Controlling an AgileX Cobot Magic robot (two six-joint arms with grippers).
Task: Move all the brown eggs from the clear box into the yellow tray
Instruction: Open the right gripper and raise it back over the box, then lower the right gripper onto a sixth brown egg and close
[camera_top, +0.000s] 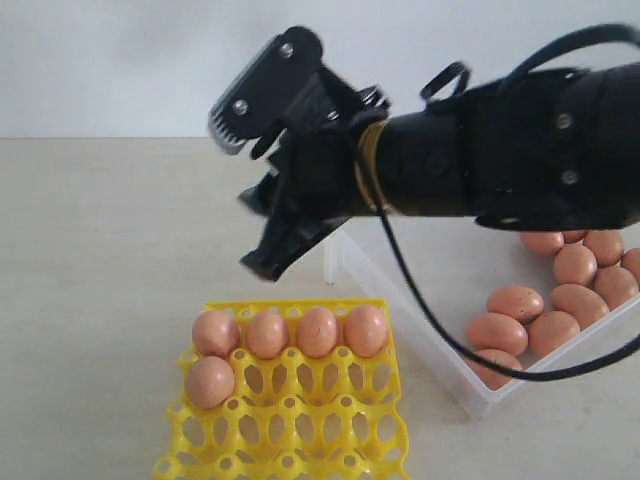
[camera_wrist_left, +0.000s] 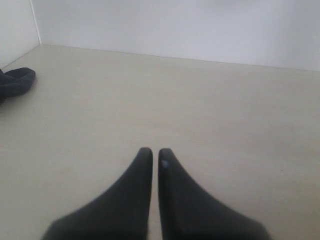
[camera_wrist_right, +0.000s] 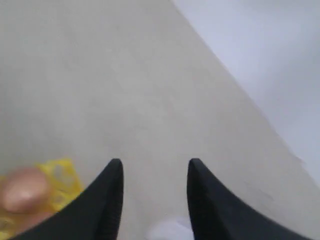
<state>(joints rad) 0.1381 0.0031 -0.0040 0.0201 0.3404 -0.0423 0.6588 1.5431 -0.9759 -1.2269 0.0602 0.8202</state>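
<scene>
The yellow tray (camera_top: 300, 440) lies at the front with five brown eggs in it: a full back row (camera_top: 317, 331) and one egg (camera_top: 209, 381) in the second row's left socket. Several more brown eggs (camera_top: 552, 330) lie in the clear box (camera_top: 405, 325) on the right. My right gripper (camera_top: 245, 195) hangs open and empty in the air above the table just behind the tray. In the right wrist view the open right gripper (camera_wrist_right: 156, 167) shows bare table between its fingers, with a tray egg (camera_wrist_right: 22, 190) to one side. My left gripper (camera_wrist_left: 155, 152) is shut, empty, over bare table.
The black right arm (camera_top: 520, 150) and its cable (camera_top: 430, 320) stretch over the clear box. A dark object (camera_wrist_left: 15, 82) lies near the wall corner in the left wrist view. A pale wall runs behind the beige table (camera_top: 100, 250).
</scene>
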